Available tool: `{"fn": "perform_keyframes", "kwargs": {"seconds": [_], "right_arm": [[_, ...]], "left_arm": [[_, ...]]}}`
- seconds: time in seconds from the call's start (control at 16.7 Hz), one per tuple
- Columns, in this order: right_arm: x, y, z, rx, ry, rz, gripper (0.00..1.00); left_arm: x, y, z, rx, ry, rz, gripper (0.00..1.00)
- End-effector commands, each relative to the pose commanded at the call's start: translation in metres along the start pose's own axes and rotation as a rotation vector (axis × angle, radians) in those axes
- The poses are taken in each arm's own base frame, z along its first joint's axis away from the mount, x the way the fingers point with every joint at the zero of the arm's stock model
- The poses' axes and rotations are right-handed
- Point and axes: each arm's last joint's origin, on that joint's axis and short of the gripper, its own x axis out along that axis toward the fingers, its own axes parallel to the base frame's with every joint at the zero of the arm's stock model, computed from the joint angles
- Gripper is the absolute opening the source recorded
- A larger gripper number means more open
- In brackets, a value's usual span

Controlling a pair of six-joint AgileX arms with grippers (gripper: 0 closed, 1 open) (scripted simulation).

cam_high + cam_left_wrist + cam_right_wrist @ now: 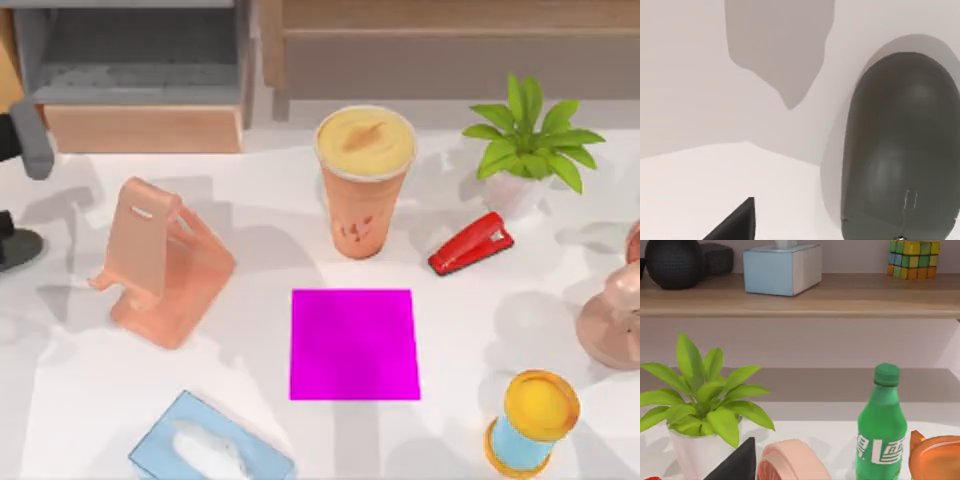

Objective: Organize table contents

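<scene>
Black wedge-shaped fingers, matte; possibly same on right.

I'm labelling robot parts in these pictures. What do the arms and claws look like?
The left claw appears as a plain matte black wedge with a pointed tip, and the right claw looks the same. At the top view's left edge, the left arm looks grey with black sections. I can make out no cables or markings.
</scene>
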Motion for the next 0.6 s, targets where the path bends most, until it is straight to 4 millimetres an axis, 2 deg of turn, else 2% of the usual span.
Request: {"fn": "perform_keyframes", "kwargs": {"seconds": [0.12, 0.24, 0.48, 0.6], "right_arm": [[0.000, 0.000, 0.000, 0.000, 0.000, 0.000, 1.00], [0.000, 0.000, 0.000, 0.000, 0.000, 0.000, 1.00], [0.000, 0.000, 0.000, 0.000, 0.000, 0.000, 1.00], [0.000, 0.000, 0.000, 0.000, 0.000, 0.000, 1.00]], "left_arm": [[0.024, 0.000, -0.001, 0.000, -0.001, 0.004, 1.00], [0.040, -0.003, -0.002, 0.000, 0.001, -0.004, 1.00], [0.043, -0.003, -0.002, 0.001, 0.002, -0.007, 1.00], [0.043, -0.003, -0.002, 0.001, 0.002, -0.007, 0.85]]}}
